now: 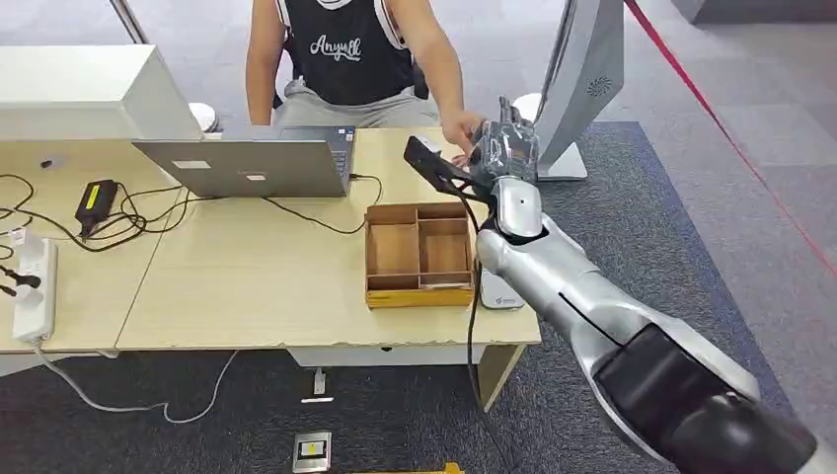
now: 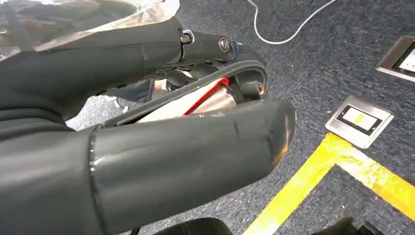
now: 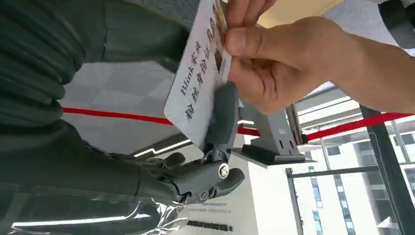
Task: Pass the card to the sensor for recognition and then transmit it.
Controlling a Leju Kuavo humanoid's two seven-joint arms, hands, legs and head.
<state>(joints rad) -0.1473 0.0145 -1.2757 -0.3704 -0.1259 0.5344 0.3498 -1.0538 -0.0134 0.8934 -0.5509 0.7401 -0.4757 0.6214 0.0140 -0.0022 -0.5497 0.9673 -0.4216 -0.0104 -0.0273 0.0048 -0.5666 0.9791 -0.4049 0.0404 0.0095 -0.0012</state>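
Over wooden desk (image 1: 247, 286), flat white card (image 3: 195, 83) between fingers (image 3: 222, 117).

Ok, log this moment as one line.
phase: handover | right hand fingers: holding card | person's hand: gripping card | left hand: idle

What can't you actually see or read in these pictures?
- Card: far end hidden under the person's hand, right wrist view; in the head view, hidden behind the right hand.
- Left hand: too close in the left wrist view to judge its grasp.
- Small print on the laptop labels: too small.
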